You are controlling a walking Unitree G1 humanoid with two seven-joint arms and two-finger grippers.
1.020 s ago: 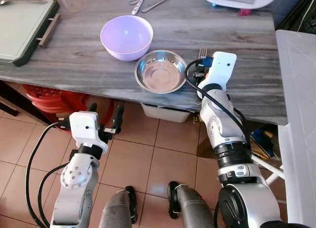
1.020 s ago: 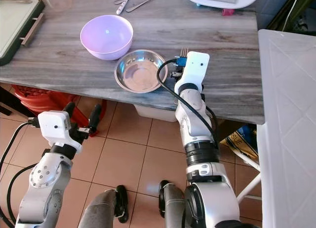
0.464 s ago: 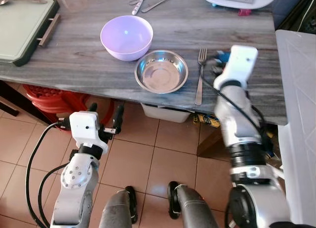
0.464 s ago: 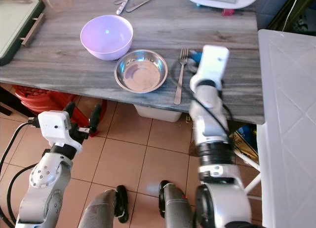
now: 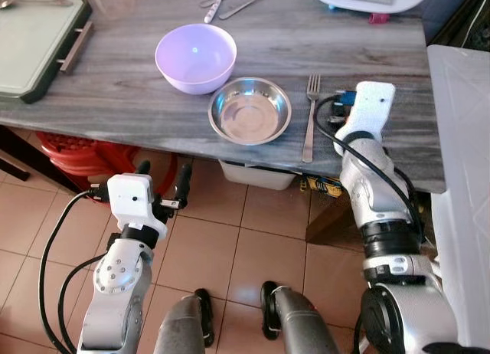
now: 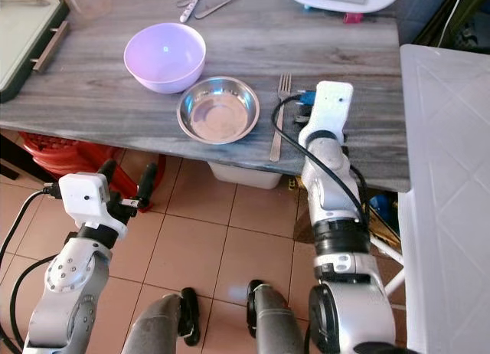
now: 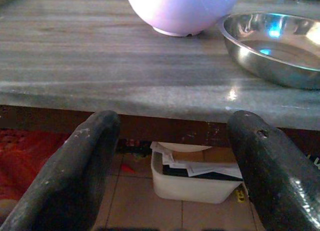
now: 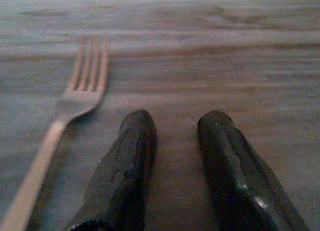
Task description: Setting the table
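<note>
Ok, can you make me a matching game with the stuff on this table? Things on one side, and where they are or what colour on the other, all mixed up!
Things:
1. bowl
2. steel dish
3. fork
4. tray

Clues:
A. lies flat between the shiny dish and the right gripper
B. green, at the table's left end
C. lilac and round, farther back on the table
D. silvery, near the table's front edge

Pairs: 1-C, 2-D, 3-A, 4-B
</note>
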